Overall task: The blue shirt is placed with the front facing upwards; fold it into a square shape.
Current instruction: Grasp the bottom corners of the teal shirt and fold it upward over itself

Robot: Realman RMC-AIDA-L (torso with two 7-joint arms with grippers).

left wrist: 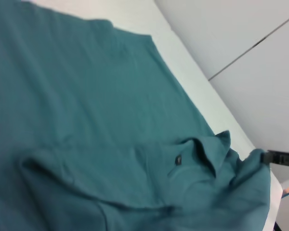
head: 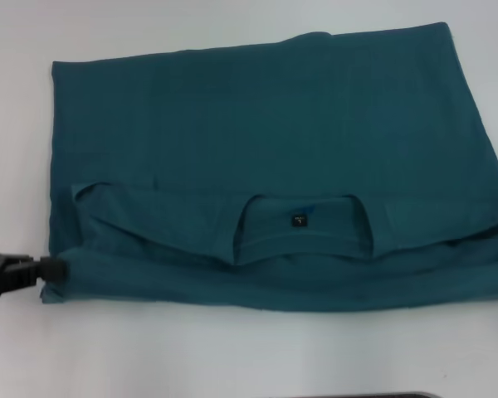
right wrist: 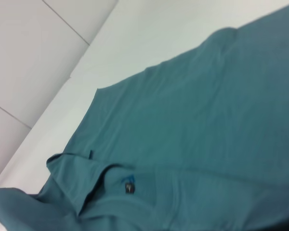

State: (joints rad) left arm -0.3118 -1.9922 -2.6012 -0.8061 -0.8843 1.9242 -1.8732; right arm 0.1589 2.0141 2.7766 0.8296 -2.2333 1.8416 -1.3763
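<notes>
Teal-blue cotton fills most of the white counter [head: 232, 356]: the blue shirt [head: 266, 133] lies flat, its near edge doubled over so the round collar [head: 303, 236] and small black neck tag [head: 298, 220] face up. At the near left corner, the left end effector [head: 54, 269] is pinched closed on the shirt's folded edge. The right end effector is pinched closed on the shirt too. Farther back the cloth lies smooth.
</notes>
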